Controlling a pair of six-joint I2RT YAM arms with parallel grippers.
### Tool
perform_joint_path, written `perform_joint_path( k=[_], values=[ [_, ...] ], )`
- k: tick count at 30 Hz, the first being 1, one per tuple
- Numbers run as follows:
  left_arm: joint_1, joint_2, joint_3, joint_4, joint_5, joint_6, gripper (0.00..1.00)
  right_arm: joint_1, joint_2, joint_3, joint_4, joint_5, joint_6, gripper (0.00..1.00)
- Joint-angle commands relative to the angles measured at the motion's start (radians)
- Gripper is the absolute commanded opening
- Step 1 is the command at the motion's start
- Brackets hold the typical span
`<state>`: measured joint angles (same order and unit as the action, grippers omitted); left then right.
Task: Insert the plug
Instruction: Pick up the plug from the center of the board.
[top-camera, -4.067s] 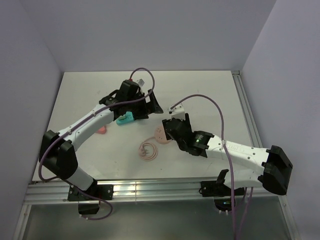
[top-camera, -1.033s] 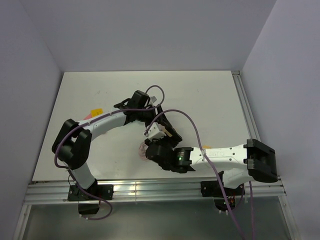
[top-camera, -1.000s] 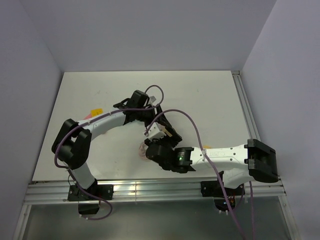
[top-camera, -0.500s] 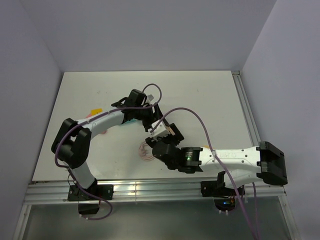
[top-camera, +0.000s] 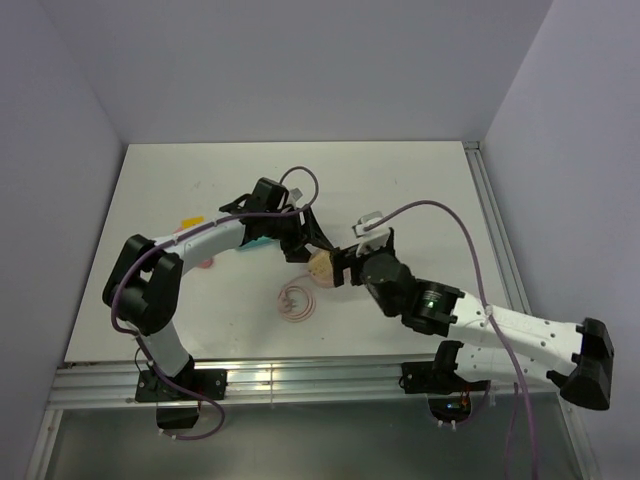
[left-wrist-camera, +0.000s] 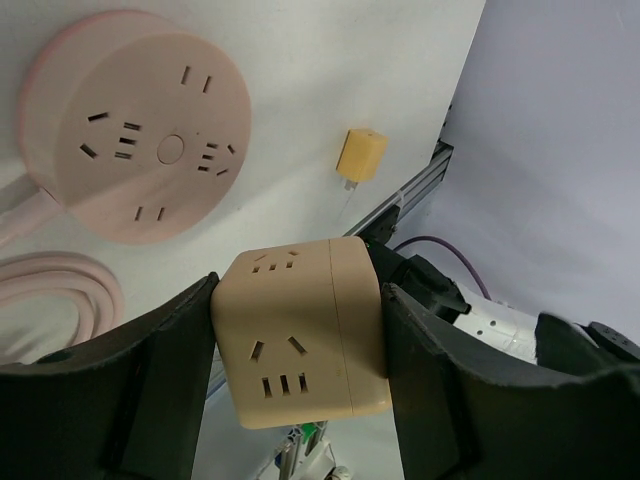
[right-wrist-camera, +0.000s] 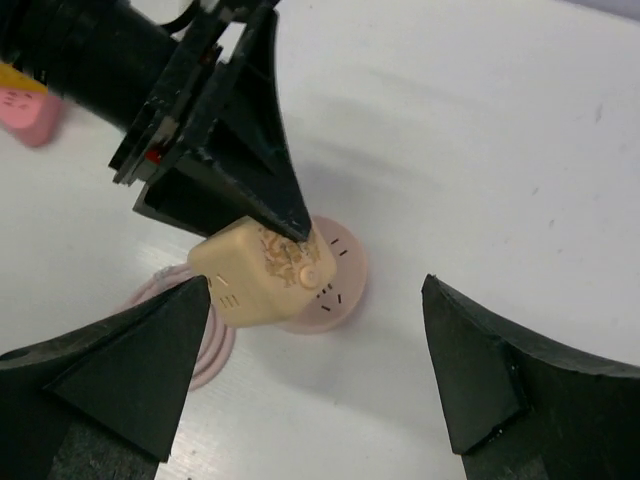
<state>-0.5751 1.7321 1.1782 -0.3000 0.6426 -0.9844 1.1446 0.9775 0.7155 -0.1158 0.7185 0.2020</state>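
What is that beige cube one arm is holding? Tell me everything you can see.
A beige plastic cube adapter with rounded edges, a seam, and socket slots on two visible faces. It is clamped, tilted, in the left gripper, raised beside the round pink socket hub; whether they touch is unclear.

Bright, even, diffuse light from above; the white desk (top-camera: 400, 190) nearly washes out, with only a soft shadow beside the pink socket (right-wrist-camera: 335, 285). All 3 views are sharp.
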Motion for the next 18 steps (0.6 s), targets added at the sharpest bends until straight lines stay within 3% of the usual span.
perform_joint_path(
  k=[1, 3, 8, 14, 18],
  values=[
    [0.012, -0.058, -0.003, 0.036, 0.042, 0.027, 0.25, -0.127, -0.089, -0.03, 0.013, -0.304, 0.079, 0.93],
    [0.015, -0.071, -0.008, 0.055, 0.048, 0.032, 0.25, -0.24, -0.1, -0.036, 0.01, -0.419, 0.096, 0.93],
    [0.017, -0.108, -0.018, 0.085, 0.077, 0.056, 0.27, -0.374, -0.079, -0.027, 0.031, -0.738, 0.103, 0.93],
    [0.018, -0.123, -0.015, 0.113, 0.18, 0.091, 0.3, -0.413, -0.056, -0.036, 0.084, -0.921, 0.067, 0.95],
    [0.02, -0.146, -0.006, 0.084, 0.215, 0.133, 0.3, -0.414, -0.031, -0.025, 0.088, -0.938, 0.059, 0.95]
  ],
)
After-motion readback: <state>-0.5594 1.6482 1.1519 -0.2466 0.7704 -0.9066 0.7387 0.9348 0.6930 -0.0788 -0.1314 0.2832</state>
